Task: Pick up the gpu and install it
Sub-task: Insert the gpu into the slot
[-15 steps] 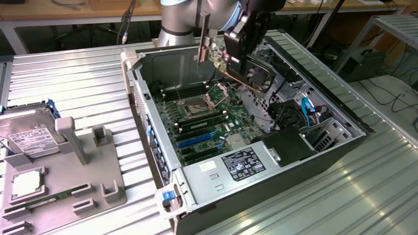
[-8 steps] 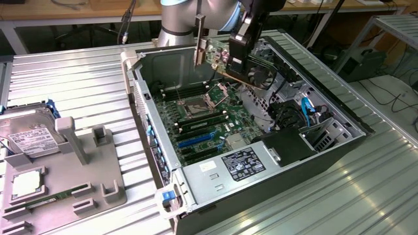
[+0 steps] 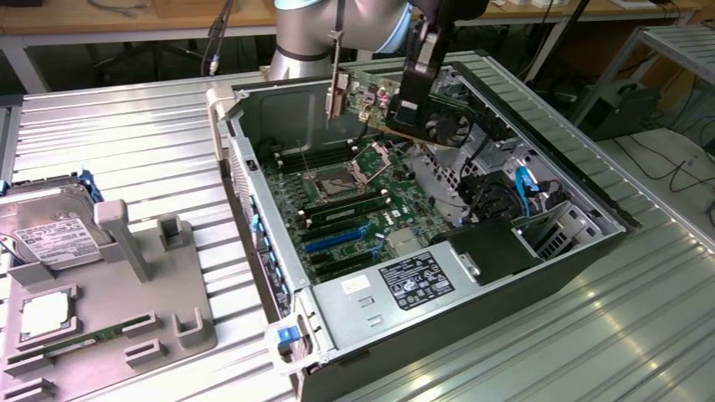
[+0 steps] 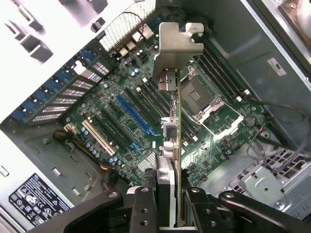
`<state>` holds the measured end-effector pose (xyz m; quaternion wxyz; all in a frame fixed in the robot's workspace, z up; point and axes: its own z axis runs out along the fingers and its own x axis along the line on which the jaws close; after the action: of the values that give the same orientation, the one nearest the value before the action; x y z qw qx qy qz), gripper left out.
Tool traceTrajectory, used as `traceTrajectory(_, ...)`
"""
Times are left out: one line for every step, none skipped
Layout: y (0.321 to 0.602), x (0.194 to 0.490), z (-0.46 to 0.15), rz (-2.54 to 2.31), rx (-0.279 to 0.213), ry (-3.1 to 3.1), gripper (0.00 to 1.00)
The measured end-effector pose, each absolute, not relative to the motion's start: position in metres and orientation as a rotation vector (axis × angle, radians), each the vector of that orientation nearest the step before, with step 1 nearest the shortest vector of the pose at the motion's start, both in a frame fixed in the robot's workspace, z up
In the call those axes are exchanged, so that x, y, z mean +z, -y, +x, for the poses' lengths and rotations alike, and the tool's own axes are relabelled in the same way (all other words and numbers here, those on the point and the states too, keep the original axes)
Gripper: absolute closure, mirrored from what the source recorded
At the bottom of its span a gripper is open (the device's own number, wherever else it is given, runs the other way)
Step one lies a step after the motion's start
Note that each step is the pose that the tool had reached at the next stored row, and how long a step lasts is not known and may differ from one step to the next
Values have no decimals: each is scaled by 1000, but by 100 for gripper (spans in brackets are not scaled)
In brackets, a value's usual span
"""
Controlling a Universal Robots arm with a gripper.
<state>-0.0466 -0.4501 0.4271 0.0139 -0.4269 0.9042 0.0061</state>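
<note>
Ribbed silver metal tabletop point(image 3: 134, 142) carries an open grey steel computer case point(image 3: 480, 293). Black tool point(image 3: 416, 107) is clamped on the thin dark rectangular gpu point(image 3: 371, 100), its silver metal bracket point(image 4: 177, 43) on the far end. Card hangs edge-on in the air above the green motherboard point(image 3: 357, 209), not seated in any slot.

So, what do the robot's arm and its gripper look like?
The arm is a thick, round silver-grey tube with a pale blue-grey joint cover. The gripper is black, built of jointed link bars held by round pins.
</note>
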Motion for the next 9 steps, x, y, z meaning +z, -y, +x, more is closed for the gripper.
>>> traceTrajectory(450, 427, -47, -1355, 19, -2803, 72)
traceTrajectory(450, 427, -47, -1381, 20, -2791, 72)
traceTrajectory(450, 427, -47, -1407, 20, -2778, 72)
traceTrajectory(450, 427, -47, -1431, 21, -2766, 72)
traceTrajectory(450, 427, -47, -1457, 21, -2752, 72)
traceTrajectory(450, 427, -47, -1482, 21, -2739, 72)
traceTrajectory(450, 427, -47, -1506, 22, -2726, 72)
traceTrajectory(450, 427, -47, -1532, 22, -2712, 72)
traceTrajectory(450, 427, -47, -1556, 23, -2698, 72)
